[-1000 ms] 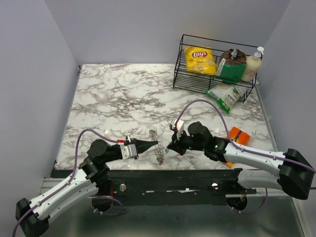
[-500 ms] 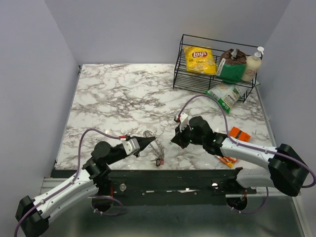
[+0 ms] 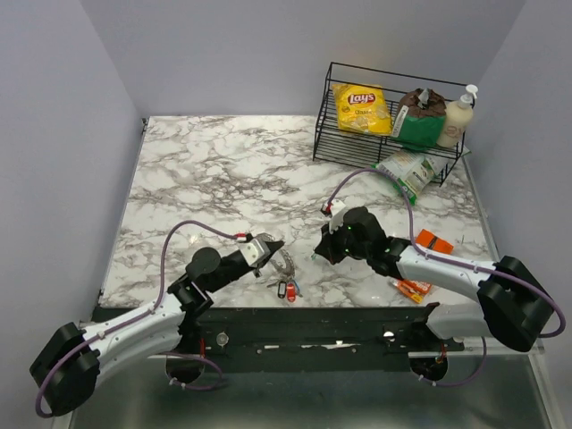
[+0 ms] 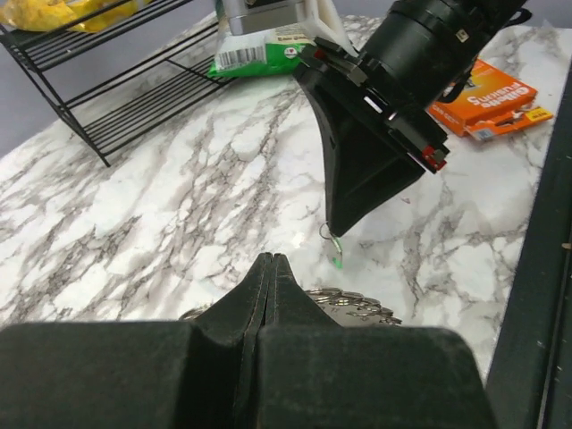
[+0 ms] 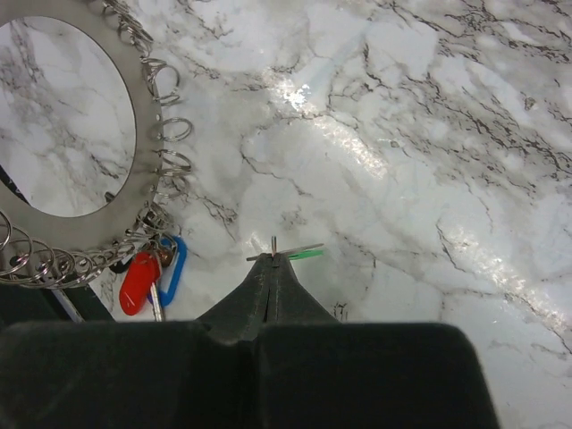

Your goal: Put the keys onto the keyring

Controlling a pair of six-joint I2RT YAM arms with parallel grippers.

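Pinching the pale green key [image 5: 307, 254] at their tip, my right jaws are closed near the keyring [image 5: 116, 134], which hangs above the tabletop [image 5: 402, 179] carrying the red key [image 5: 136, 281] and blue key [image 5: 176, 266]. My left jaws are closed at its rim; they hold it.

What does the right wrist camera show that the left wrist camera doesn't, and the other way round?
Only the right wrist view: the red key and blue key hanging at the rim of the keyring, plus its open centre. Only the left wrist view: the wire rack, the orange packet and a green packet. Both: the keyring, the marble table, and the green key pinched in the shut right gripper.
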